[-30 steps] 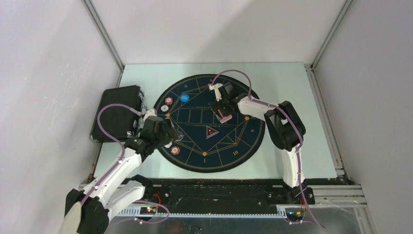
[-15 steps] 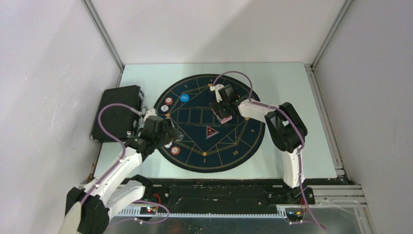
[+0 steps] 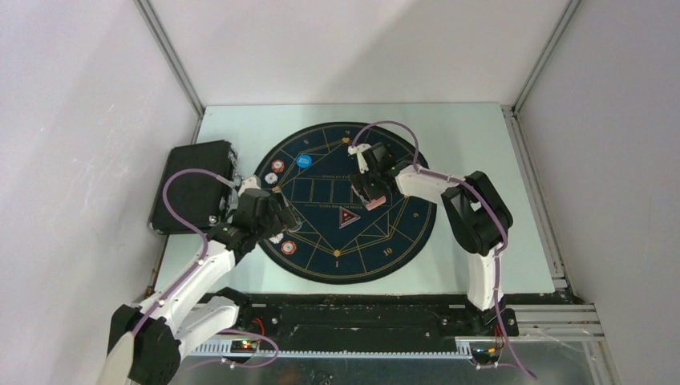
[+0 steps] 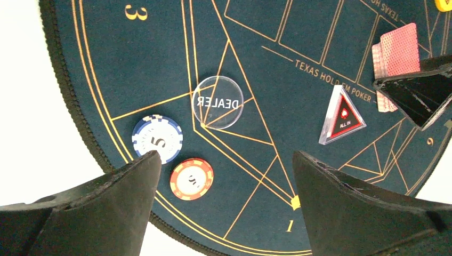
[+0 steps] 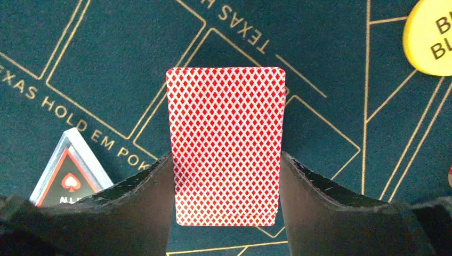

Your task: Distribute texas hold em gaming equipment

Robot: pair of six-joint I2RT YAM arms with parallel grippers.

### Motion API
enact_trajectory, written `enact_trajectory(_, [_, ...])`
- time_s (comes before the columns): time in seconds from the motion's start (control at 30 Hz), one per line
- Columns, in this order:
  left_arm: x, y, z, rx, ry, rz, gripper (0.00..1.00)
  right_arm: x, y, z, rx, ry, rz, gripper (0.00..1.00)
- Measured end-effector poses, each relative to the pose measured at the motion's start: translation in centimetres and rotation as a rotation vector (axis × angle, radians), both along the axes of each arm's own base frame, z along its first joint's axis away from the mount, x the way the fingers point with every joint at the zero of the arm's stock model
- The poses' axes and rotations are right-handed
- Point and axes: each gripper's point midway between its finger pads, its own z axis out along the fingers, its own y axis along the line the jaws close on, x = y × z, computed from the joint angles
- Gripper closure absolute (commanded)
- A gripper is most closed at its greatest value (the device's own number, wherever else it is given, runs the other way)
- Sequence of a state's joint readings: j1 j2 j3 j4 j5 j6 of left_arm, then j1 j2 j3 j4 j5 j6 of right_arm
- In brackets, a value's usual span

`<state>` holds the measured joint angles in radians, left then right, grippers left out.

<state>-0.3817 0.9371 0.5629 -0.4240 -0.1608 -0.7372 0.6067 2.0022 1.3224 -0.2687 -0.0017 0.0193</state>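
A red-diamond back shows in the middle of the right wrist view. The card deck (image 5: pixel 226 144) is one squared stack between the fingers of the right gripper (image 5: pixel 226 160), which is closed part-way, with both fingers pressed against the deck's long edges. It is over the printed boxes near the middle of the round mat (image 3: pixel 385 241), just beside the red triangular token (image 3: pixel 348 217). I cannot tell whether the deck's lower edge touches the felt.

The left gripper (image 4: pixel 225 160) is spread fully wide and holds nothing. It hangs over the mat's near-left rim.

Laid out so far:
- The clear dealer button (image 4: pixel 217 101), blue-white chip (image 4: pixel 158 140) and orange-red chip (image 4: pixel 192 178) lie close together at the near-left rim.
- A red-white chip (image 3: pixel 277 167) and a blue chip (image 3: pixel 304 160) sit farther along the left rim.
- A yellow chip (image 5: pixel 429 37) lies near the deck.

The black case (image 3: pixel 192 196) lies off the mat to the left (its contents are not visible from above).

Judgement: the chips and markers look partly distributed. In the overhead view the mat's right side shows no chips. No single card lies anywhere on the felt, so dealing appears not to have begun. That looks like the main work left, and perhaps chips for the right-hand seats as well.
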Motion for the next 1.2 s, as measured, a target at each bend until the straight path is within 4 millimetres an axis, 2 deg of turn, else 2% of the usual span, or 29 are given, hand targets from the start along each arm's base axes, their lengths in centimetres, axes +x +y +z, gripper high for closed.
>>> enact_trajectory(0.3, [1.1, -1.8, 0.9, -0.084, -0.041, -0.029, 0.0, -1.5, 0.4, 1.1, 0.048, 0.021, 0.043, 1.0])
enact_trajectory(0.57, [2.5, -4.8, 1.6, -0.211, -0.063, -0.102, 0.0, -2.3, 1.2, 3.4, 0.094, -0.006, 0.108, 1.0])
enact_trajectory(0.73, [4.0, -6.6, 1.6, -0.306, -0.071, -0.146, 0.0, -3.2, 1.9, 4.1, 0.116, -0.008, 0.164, 1.0])
enact_trajectory(0.97, [5.4, -9.5, 1.1, -0.441, -0.05, -0.221, 0.0, -5.8, 3.5, 4.6, 0.124, 0.011, 0.279, 1.0])
enact_trajectory(1.2, [6.2, -11.9, 2.6, -0.575, -0.086, -0.293, 0.0, -8.1, 5.2, 6.6, 0.154, 0.001, 0.367, 1.0])
